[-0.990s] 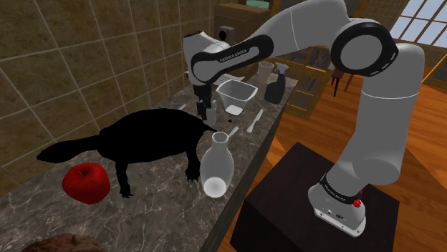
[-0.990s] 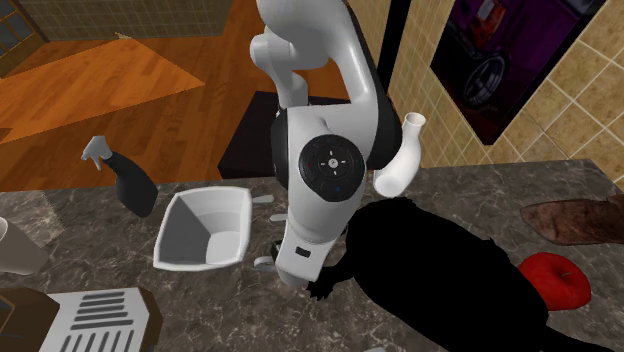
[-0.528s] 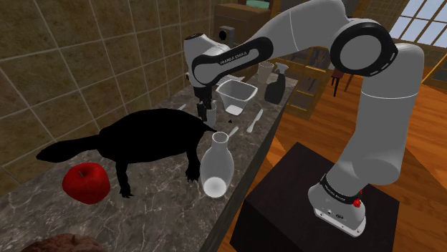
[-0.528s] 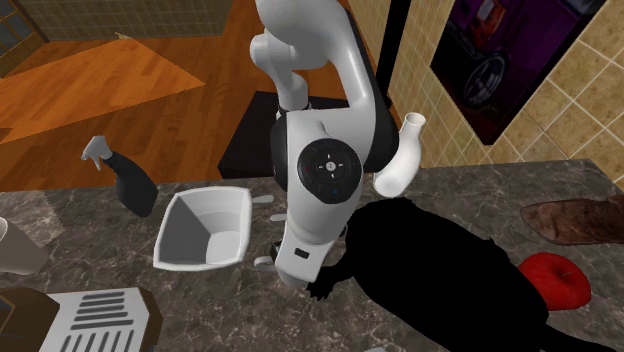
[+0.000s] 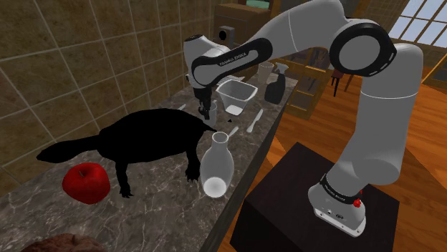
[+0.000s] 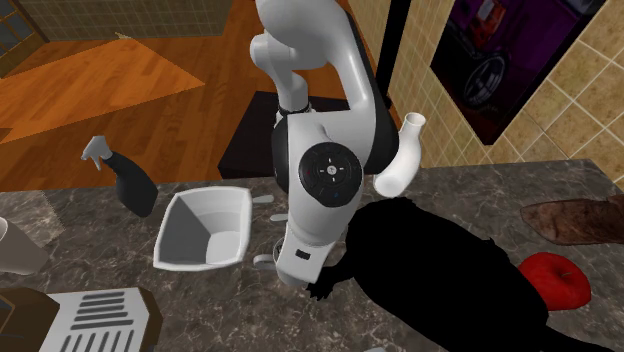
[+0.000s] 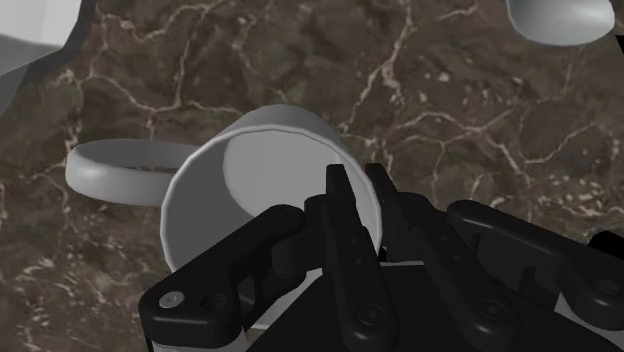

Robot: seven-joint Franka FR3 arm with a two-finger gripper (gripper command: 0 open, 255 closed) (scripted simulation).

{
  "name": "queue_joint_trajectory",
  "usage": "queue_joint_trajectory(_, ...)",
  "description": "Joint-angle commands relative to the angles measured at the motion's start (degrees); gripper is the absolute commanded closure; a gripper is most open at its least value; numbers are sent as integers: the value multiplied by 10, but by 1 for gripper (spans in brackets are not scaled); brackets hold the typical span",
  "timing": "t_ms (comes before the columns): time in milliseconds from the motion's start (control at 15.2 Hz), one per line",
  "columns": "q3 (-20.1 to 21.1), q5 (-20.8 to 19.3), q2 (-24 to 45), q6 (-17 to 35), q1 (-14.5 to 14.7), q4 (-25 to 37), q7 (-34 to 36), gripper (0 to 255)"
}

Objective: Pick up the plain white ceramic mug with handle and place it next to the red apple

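I have the all-black two-finger gripper (image 7: 355,180) down over the plain white round mug (image 7: 205,215), and in the wrist view its fingers (image 7: 338,195) are drawn close together astride the mug's rim, one tip inside the cup and the other outside. I read that as the jaws clamped on the mug's wall. I cannot tell whether the mug's base rests on the dark veined marble counter (image 7: 450,120) or hangs just clear of it. At the side of the mug is its grey ring-shaped handle (image 7: 125,170). In the shoulder view the gripper (image 5: 208,109) hangs from the white arm (image 5: 286,32) near a white square bin (image 5: 236,94), with a dark spray bottle (image 5: 275,87) further along the counter. The glossy red apple (image 5: 86,181) sits well apart from the mug, towards the shoulder view's lower left. A large pure-black turtle-shaped figure (image 5: 147,139) stands between them, and a clear glass flask-shaped vase (image 5: 216,168) stands near the counter's front edge. In the second exterior view the apple (image 6: 555,279) lies at the right, beyond the black figure (image 6: 450,275), and the bin (image 6: 190,225) sits left of the arm's wrist.
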Motion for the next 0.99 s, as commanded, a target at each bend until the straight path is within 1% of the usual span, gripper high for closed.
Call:
queue_joint_trajectory(0,0,0,0,0,0,0,0,255)
queue_joint_trajectory(198,0,0,0,0,0,-1,0,255)
queue_joint_trajectory(924,2,6,-30,-73,0,44,-8,255)
